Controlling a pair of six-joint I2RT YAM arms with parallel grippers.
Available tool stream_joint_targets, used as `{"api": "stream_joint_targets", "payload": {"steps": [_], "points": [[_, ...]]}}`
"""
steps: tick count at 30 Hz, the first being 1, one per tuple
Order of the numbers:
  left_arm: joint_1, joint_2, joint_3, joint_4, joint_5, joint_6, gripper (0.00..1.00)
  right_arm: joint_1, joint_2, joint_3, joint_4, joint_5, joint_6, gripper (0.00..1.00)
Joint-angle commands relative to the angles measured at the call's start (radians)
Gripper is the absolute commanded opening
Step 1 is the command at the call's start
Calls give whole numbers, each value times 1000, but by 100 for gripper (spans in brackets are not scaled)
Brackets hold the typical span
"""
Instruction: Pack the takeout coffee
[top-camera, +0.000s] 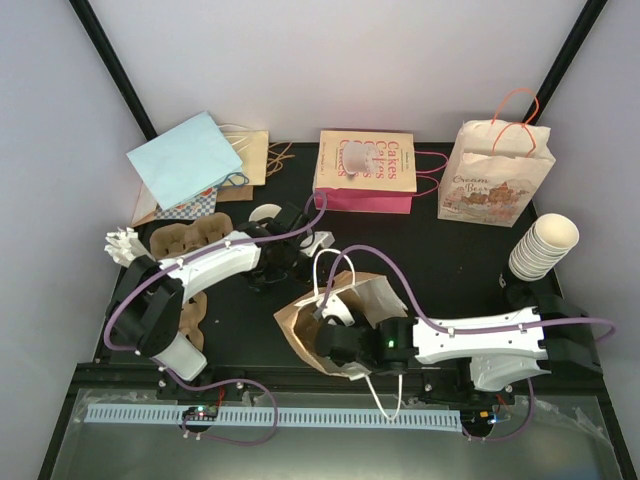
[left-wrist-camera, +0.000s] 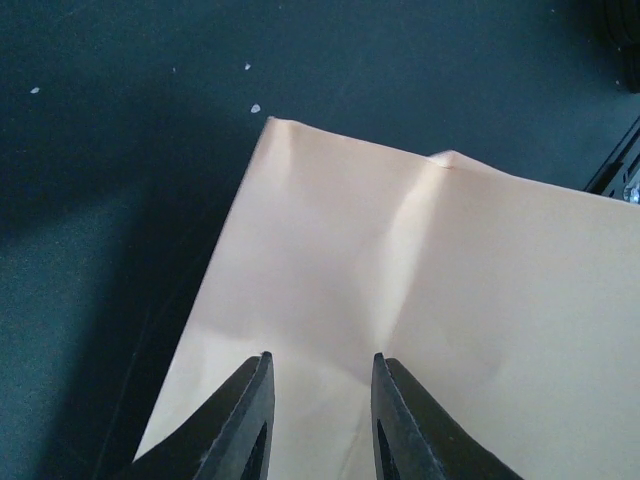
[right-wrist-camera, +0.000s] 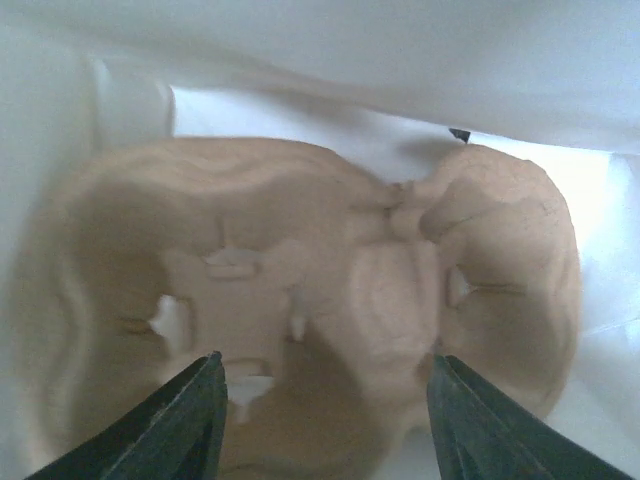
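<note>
While the black bench (top-camera: 460, 260) carries a brown paper bag (top-camera: 300, 315) at its middle, the right claw (right-wrist-camera: 327, 358) reaches inside, jaws wide and empty above a pulp carrier (right-wrist-camera: 280, 230). The left claw (left-wrist-camera: 321, 356), narrowly parted, lies over the bag's side; grip unclear. The small white cup (top-camera: 267, 213) stands outside the bag, half hidden behind the left arm (top-camera: 215, 262).
</note>
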Motion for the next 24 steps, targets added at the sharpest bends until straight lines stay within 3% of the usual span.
{"api": "stream_joint_targets", "payload": {"steps": [1,7,11,18,21,24], "points": [[-15,-41,41,-12,-8,22,29,44,37,90,-114,58,58,60],[-22,-84,51,-14,-27,19,34,66,64,74,-98,46,103,61],[-22,-156,82,-48,-70,22,48,66,39,36,-59,19,100,60],[-22,-368,135,-140,-102,56,58,63,21,39,-51,7,49,56],[-23,-457,124,-161,-66,73,57,59,19,45,-48,-1,30,55],[-30,-524,110,-168,20,77,37,54,15,44,-38,-14,24,54]]}}
